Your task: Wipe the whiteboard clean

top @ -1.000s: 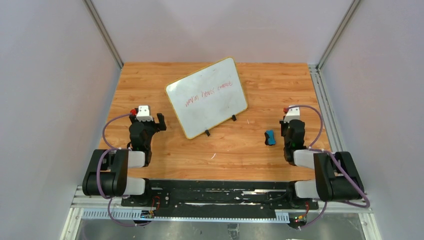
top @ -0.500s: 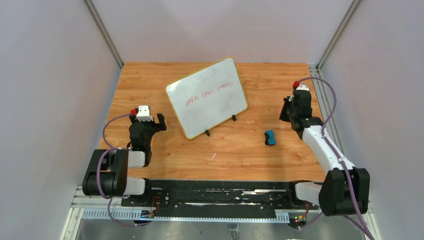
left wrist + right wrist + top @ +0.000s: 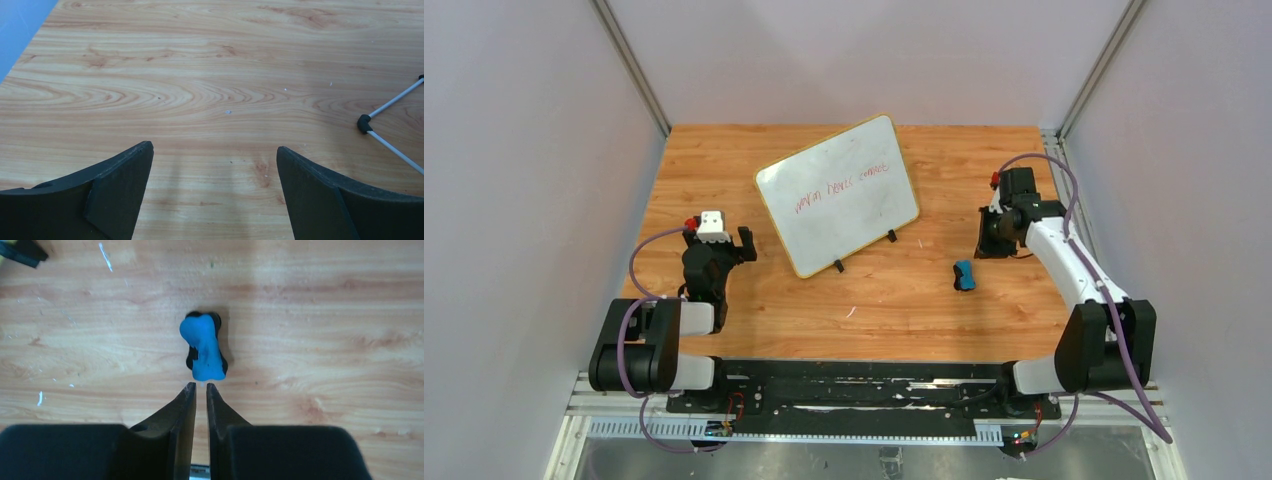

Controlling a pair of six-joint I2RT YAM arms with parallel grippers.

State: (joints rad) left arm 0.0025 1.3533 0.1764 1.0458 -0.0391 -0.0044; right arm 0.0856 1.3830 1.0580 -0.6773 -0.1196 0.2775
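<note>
Two grippers flank the whiteboard (image 3: 837, 195), which sits propped on small black clip feet, red handwriting across it. Left of it, the left gripper (image 3: 215, 150) gapes wide, empty. Right of it, the right gripper (image 3: 201, 387) has its fingers nearly touching and grips nothing, its tips just short of the blue-and-black eraser (image 3: 202, 346).

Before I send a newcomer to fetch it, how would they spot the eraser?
On the wooden table, look right of the large yellow-rimmed whiteboard. Just before the right end effector lies the small blue-and-black bone-shaped eraser, the only blue object there.
</note>
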